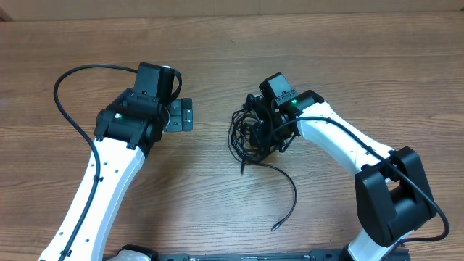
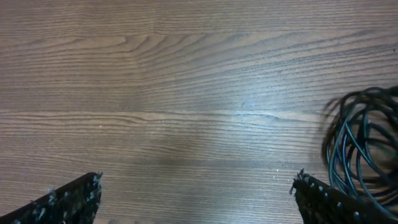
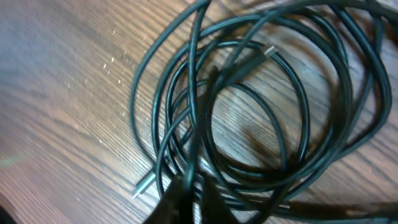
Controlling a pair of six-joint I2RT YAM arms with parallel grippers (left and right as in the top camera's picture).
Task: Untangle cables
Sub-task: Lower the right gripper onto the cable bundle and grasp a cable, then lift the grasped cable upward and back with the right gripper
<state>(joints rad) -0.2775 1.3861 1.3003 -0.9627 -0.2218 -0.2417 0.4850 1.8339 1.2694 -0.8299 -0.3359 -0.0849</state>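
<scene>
The cables (image 1: 246,138) lie as one black tangle of loops near the middle of the wooden tabletop (image 1: 217,43), a little toward its right edge. One loose cord (image 1: 291,190) curves away toward the near edge and ends in a small plug (image 1: 274,228). The right gripper (image 1: 264,129) is down in the right side of the tangle. It has nearly closed on the thin cords; the wrist hides this from above, but its own camera shows it, with the fingertips a dark blur low in the picture. The left gripper (image 1: 181,114) hovers over bare wood on the side toward the left edge, near the tangle but apart from it, spread wide and holding nothing. The work appears barely begun, as the loops are all wound together. The next move likely calls for isolating one strand and drawing it out while the other arm pins the rest, or the whole springy bundle may drag along. Only the right wrist view shows two silver tips (image 3: 268,51) poking from the overlapping coils. Only the overhead view shows the trailing cord.
</scene>
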